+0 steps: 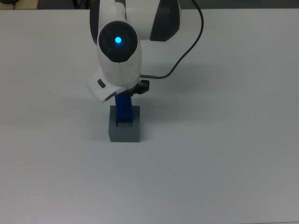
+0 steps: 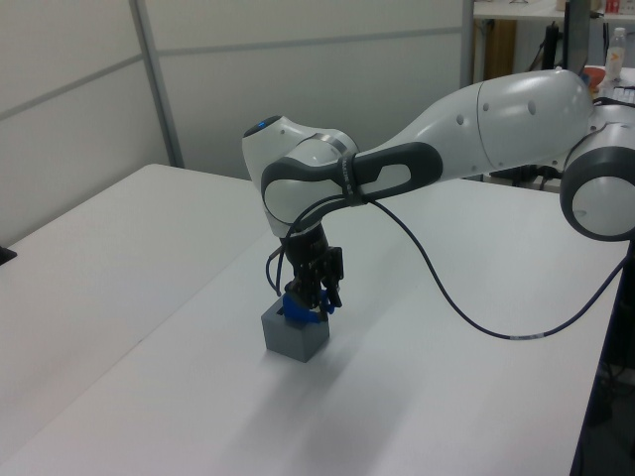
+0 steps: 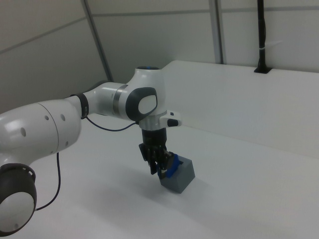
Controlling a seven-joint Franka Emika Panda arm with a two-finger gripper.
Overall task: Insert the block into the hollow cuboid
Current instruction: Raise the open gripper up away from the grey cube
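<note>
White table [image 1: 224, 154] | one block [image 1: 124, 108] | one hollow cuboid [image 1: 124, 131] | one gripper [image 2: 310, 300]

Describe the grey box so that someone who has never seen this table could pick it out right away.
On the white table, look straight below the white robot arm's hand. The hollow cuboid sits there, a small grey square box with a blue block sticking up out of its top. It is the only grey thing on the table.
</note>
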